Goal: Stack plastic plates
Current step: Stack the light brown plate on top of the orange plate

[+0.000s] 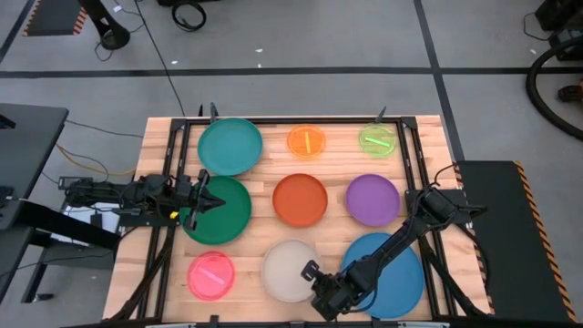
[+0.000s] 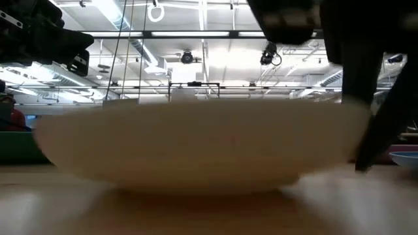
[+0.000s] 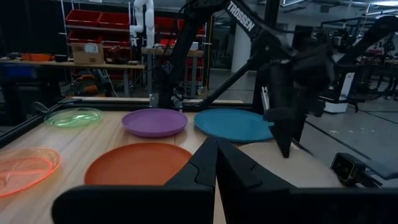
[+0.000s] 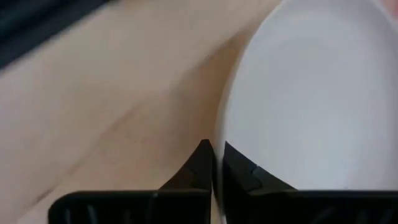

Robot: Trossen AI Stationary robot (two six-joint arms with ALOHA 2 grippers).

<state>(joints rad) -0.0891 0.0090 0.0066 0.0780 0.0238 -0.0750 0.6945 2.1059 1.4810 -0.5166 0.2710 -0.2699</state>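
Observation:
Nine plates lie in a three-by-three grid on the wooden table. The cream plate (image 1: pixel 287 271) is in the near row between the pink plate (image 1: pixel 211 275) and the blue plate (image 1: pixel 392 273). My right gripper (image 1: pixel 310 271) is shut on the cream plate's right edge; it also shows in the right wrist view (image 4: pixel 217 155). My left gripper (image 1: pixel 211 199) hovers over the dark green plate (image 1: pixel 228 219) at the left. It is shut and empty, as its wrist view (image 3: pixel 216 155) shows. My right gripper pinches the cream plate's rim (image 4: pixel 219 134) on the side toward the blue plate, one finger (image 4: pixel 239 168) inside the rim and one outside. The fingers come slanting down from the table's near right. I cannot tell whether the plate is off the table.
The teal plate (image 1: pixel 230 146), small orange plate (image 1: pixel 307 141) and lime plate (image 1: pixel 377 139) fill the far row. The red-orange plate (image 1: pixel 300 199) and purple plate (image 1: pixel 373 199) lie in the middle row. A black frame (image 1: pixel 273 119) borders the table.

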